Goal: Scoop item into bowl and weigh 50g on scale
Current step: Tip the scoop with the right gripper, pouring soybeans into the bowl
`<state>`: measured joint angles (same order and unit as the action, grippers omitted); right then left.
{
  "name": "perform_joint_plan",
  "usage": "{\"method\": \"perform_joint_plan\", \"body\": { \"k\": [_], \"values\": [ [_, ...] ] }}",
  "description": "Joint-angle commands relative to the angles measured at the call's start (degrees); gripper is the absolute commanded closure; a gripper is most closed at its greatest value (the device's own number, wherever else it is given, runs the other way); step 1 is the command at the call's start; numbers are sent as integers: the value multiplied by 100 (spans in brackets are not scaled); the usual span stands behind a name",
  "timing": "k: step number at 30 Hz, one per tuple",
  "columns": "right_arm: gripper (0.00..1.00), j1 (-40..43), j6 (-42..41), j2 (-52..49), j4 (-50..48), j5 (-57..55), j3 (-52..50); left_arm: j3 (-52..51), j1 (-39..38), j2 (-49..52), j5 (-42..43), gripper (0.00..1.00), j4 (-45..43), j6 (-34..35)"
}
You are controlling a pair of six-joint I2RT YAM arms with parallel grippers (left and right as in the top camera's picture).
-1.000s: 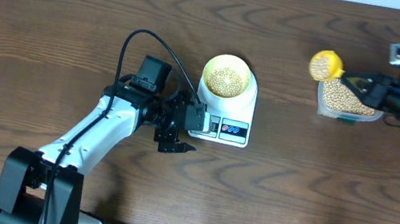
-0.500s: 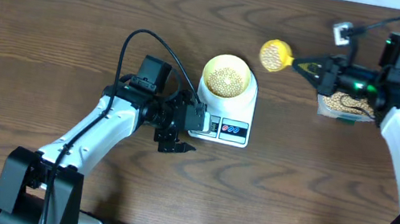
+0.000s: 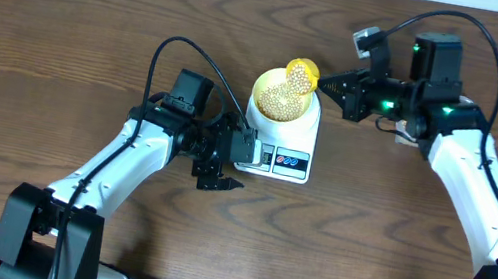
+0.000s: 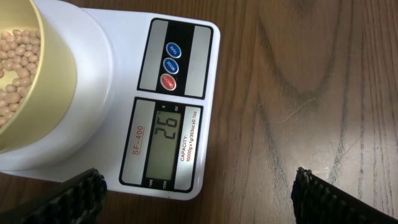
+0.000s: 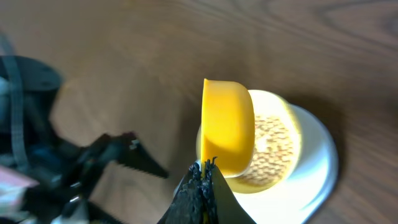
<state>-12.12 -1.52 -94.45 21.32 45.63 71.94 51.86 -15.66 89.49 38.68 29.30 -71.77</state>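
The white scale (image 3: 280, 150) stands mid-table with the pale yellow-green bowl (image 3: 282, 98) on its platform, holding tan beans (image 3: 281, 102). My right gripper (image 3: 327, 86) is shut on the handle of a yellow scoop (image 3: 302, 71), which is tipped on its side over the bowl's far rim with the beans still in it. In the right wrist view the scoop (image 5: 228, 127) hangs over the bowl (image 5: 277, 146), with the gripper (image 5: 204, 171) pinched shut. My left gripper (image 3: 220, 169) stands open at the scale's front-left corner. In its own view the gripper (image 4: 199, 199) frames the scale (image 4: 174, 93), whose display shows two digits.
The left arm's black cable (image 3: 178, 47) loops over the table left of the scale. The right arm (image 3: 464, 186) stretches in from the right edge. Bare wood tabletop (image 3: 364, 240) lies in front of the scale.
My right arm has swung left from the far right, carrying the filled scoop to the bowl and tipping it. The left arm has not moved.
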Motion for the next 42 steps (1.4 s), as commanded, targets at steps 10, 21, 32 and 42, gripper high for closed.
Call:
{"method": "perform_joint_plan", "body": {
  "k": [10,21,32,42],
  "values": [
    [99,-461,334,-184,-455,-1106,111,-70,-13,15,74,2,-2,68],
    [99,-461,334,-184,-468,-1102,111,-70,-13,15,74,2,-2,68],
    [99,-520,337,-184,-463,-1102,111,-70,-13,15,74,2,-2,68],
    [99,-785,1167,-184,-367,-1593,111,-70,-13,15,74,2,-2,70]
  ]
}}
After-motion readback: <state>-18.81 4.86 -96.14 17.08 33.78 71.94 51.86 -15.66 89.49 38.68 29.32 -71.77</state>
